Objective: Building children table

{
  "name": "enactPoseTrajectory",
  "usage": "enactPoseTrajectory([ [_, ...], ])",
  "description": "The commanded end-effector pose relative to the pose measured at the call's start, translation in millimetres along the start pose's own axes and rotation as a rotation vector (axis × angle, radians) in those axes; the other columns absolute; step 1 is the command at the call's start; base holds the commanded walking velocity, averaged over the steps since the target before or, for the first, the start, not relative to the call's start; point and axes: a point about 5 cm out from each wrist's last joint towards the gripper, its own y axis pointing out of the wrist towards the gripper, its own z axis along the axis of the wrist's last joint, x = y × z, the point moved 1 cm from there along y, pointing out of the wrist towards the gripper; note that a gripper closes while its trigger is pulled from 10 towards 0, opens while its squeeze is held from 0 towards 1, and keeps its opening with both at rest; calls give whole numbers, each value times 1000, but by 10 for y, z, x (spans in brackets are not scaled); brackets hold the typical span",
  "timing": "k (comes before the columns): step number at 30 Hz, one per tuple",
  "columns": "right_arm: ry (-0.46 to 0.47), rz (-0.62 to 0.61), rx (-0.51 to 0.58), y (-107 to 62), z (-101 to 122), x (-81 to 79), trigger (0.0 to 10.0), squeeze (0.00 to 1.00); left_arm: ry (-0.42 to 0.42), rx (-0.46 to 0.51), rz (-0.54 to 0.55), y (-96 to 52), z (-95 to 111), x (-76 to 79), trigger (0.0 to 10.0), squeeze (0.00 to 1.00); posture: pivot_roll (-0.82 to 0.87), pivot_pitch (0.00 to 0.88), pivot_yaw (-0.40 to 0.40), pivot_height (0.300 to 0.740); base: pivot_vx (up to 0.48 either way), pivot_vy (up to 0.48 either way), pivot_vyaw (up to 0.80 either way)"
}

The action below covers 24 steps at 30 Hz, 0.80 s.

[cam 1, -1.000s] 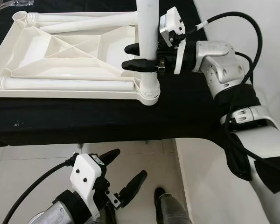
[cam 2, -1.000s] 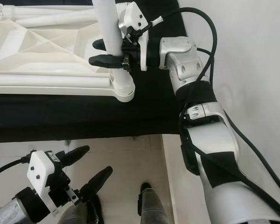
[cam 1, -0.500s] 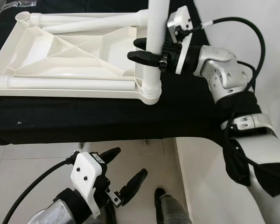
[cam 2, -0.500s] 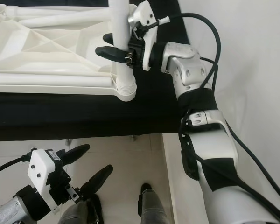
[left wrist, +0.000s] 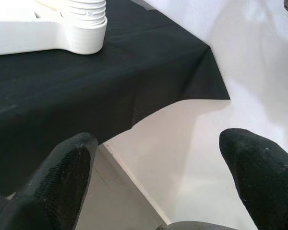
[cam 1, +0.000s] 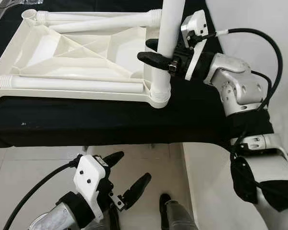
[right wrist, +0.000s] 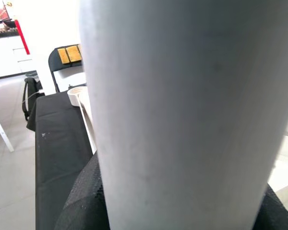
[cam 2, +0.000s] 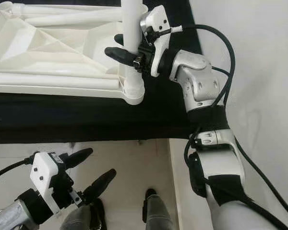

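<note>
Jaws of the right gripper [cam 1: 156,51] clamp the upright table leg [cam 1: 169,28], which should be twisted squarely into the tabletop's [cam 1: 62,52] corner socket [cam 1: 160,95]; left gripper [cam 1: 128,179] hangs idle, jaws apart.

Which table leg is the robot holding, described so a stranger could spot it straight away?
On the black-covered table lies an upturned white tabletop. At its near right corner the upright leg stands in the socket, with the right gripper shut around it. The other white legs lie flat.

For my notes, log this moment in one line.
right gripper: shut on upright white plastic leg | white plastic tabletop: upside down | left gripper: open, idle
</note>
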Motion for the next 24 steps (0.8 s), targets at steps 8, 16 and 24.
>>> enactPoseTrajectory([
  [8,74,-488,-177,-243,-490,33,10000,0,-14,-32,-6,-42,-71,8,10000,0,-8,379,-12,740,0,0,0],
  [16,24,-1006,-284,-572,-729,-559,10000,0,-9,-33,-8,-16,-87,-27,10000,0,-8,368,8,740,0,0,0],
  [24,108,-994,-265,-398,-723,-659,10000,0,-6,-37,-1,-2,-115,-85,10000,0,-12,353,13,740,0,0,0],
])
